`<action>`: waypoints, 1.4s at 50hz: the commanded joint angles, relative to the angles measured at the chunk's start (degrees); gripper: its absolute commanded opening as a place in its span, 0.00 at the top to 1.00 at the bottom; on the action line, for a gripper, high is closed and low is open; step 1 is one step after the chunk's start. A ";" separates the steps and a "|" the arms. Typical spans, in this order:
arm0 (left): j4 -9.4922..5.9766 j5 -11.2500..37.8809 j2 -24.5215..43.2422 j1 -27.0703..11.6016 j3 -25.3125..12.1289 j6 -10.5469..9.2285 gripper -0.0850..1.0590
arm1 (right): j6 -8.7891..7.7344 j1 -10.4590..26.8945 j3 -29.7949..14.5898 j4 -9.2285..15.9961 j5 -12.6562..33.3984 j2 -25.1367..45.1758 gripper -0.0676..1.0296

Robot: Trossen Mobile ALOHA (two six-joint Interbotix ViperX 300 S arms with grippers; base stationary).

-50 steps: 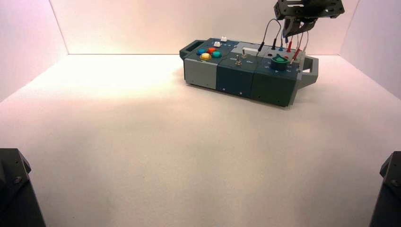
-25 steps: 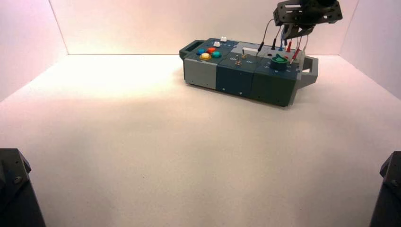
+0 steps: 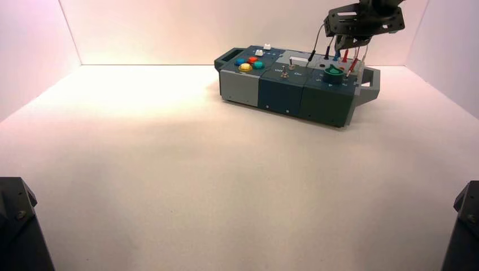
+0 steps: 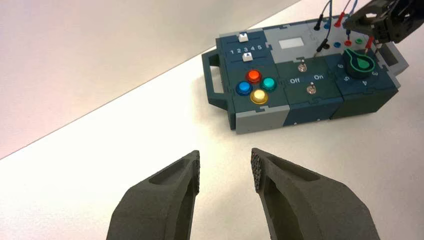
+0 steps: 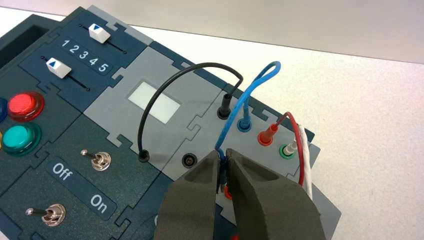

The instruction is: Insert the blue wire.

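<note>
The blue wire (image 5: 250,92) arches up from a blue socket (image 5: 244,125) on the box's grey wire panel and comes down into my right gripper (image 5: 223,156). The gripper is shut on the wire's free plug and holds it just above the panel, over a red socket (image 5: 227,192), near an empty black socket (image 5: 189,160). In the high view the right gripper (image 3: 345,42) hangs over the far right end of the box (image 3: 282,93). My left gripper (image 4: 225,167) is open and empty, well back from the box.
A black wire (image 5: 165,87) arches from a socket beside the blue one to its loose plug. A red plug (image 5: 266,136) and a white plug in a green socket (image 5: 287,149) stand close by. A green knob (image 3: 333,72), two toggle switches (image 5: 97,160), sliders and coloured buttons (image 3: 249,63) fill the box.
My right gripper has moved down and a little left toward the wire panel, with the blue wire's plug still in it. The left arm has moved a little.
</note>
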 commanded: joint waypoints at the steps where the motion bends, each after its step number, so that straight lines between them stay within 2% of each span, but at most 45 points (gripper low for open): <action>1: -0.18 -0.70 0.00 -1.41 -0.70 0.35 0.44 | 0.09 0.79 -0.62 0.18 -1.14 -0.79 0.96; 11: -0.09 -0.70 1.14 -2.46 -0.70 0.44 0.44 | 0.09 1.14 -0.26 0.18 -3.69 0.26 0.96; 38: -0.18 -0.79 0.79 -2.72 -0.53 0.53 0.44 | 0.09 1.14 -0.35 0.09 -6.06 2.11 0.96; 55: -0.09 -3.60 1.14 -7.12 0.09 0.53 0.46 | 0.09 1.14 -0.26 0.09 -6.86 2.02 0.96; 70: -0.09 -3.78 1.49 -7.65 0.18 0.62 0.46 | 0.18 1.14 -0.26 0.09 -7.38 2.20 0.96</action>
